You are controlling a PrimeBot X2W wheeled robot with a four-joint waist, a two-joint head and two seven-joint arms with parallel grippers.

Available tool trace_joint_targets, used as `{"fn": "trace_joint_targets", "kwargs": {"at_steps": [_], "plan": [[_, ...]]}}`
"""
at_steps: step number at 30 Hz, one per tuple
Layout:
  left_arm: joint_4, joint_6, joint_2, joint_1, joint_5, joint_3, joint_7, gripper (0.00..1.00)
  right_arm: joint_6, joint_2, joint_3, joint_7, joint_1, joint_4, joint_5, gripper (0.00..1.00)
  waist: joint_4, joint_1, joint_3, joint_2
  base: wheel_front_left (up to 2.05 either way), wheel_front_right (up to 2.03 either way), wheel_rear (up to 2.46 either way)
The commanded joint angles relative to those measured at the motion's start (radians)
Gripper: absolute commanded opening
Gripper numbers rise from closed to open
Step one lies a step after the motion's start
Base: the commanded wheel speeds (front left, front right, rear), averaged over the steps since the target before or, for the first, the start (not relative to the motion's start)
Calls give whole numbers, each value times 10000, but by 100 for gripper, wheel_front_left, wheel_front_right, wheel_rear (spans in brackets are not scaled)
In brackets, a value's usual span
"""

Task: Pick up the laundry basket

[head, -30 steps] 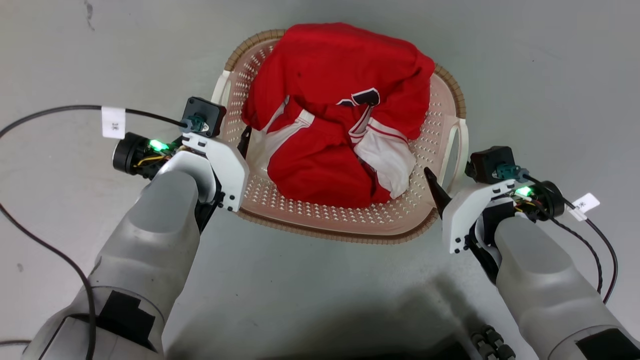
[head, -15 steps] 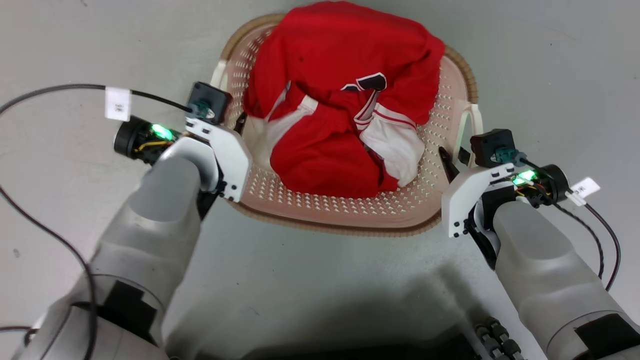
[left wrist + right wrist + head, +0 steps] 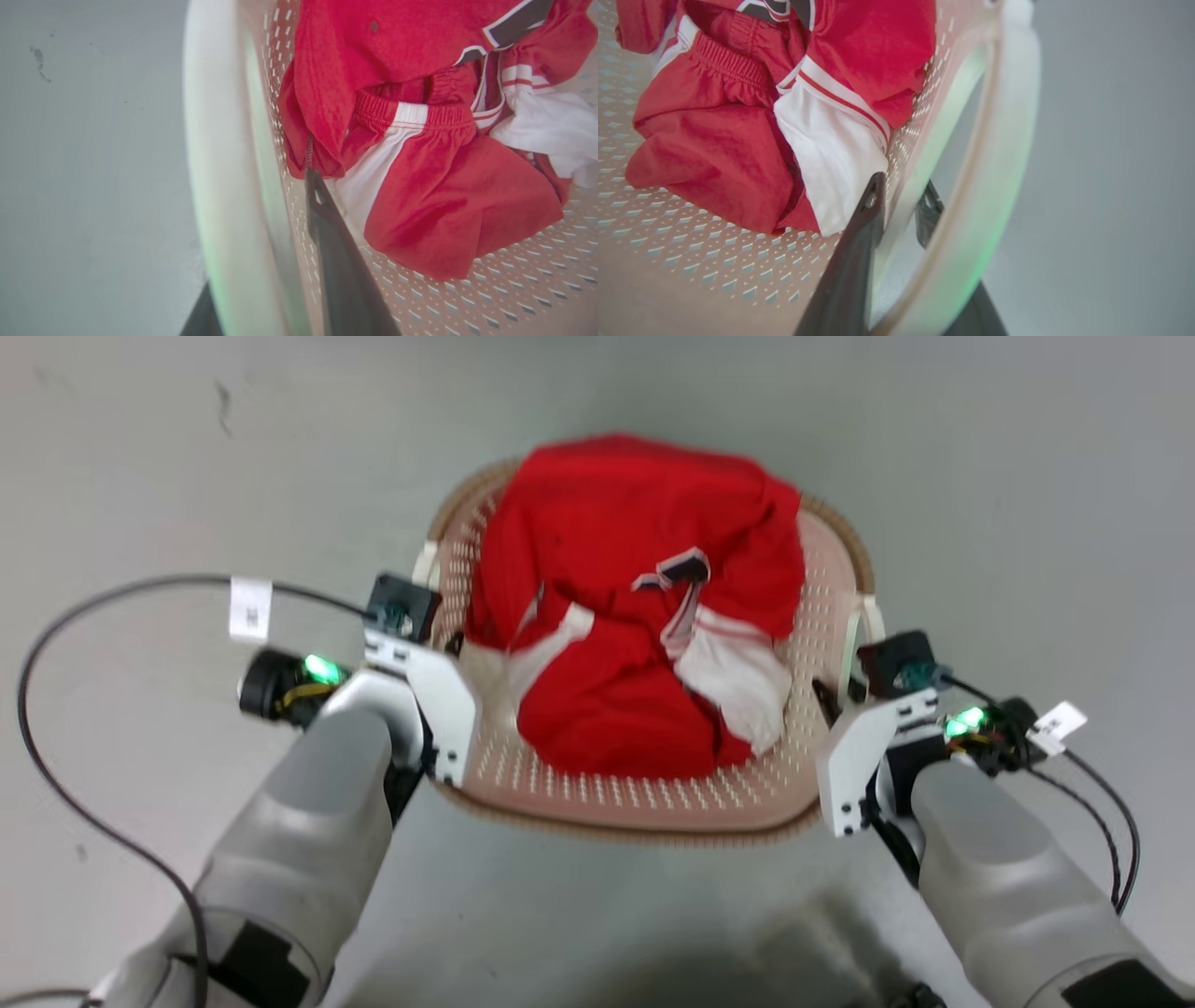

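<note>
Gripping basket (image 3: 644,823) at both sides: left gripper (image 3: 259,233) pinched across left handle, right gripper (image 3: 902,186) across right, one finger inside each. Held between forearms over floor (image 3: 1008,476), clothes (image 3: 635,523) inside.

The floor (image 3: 1027,476) is a smooth, pale grey surface with a faint sheen, bare apart from a small dark scuff mark (image 3: 222,403) towards the far left and a broad soft shadow (image 3: 709,952) at the near edge of the head view. The laundry basket (image 3: 607,793) sits over the middle of it, though whether its base touches the floor or hangs just above cannot be told. A thin black cable (image 3: 131,586) loops in a wide arc across the floor's left side.
</note>
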Motion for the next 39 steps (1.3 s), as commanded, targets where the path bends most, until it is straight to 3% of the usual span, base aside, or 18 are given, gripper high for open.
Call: {"fn": "trace_joint_targets", "kwargs": {"at_steps": [1,22,39], "plan": [[-28,-35,-64,377,-161,-164,94,0,35,-43,220,76,267,2,-6,0,68,0,-796,0,0,0,0],[-869,-67,54,2989,-2563,-1644,1923,0,33,-23,1464,2021,2182,76,714,0,502,0,-5052,0,0,0,0],[-1271,-75,259,3587,-4130,-2693,3220,0,32,-86,2708,3222,2520,29,1874,0,878,0,-6941,0,0,0,0]]}}
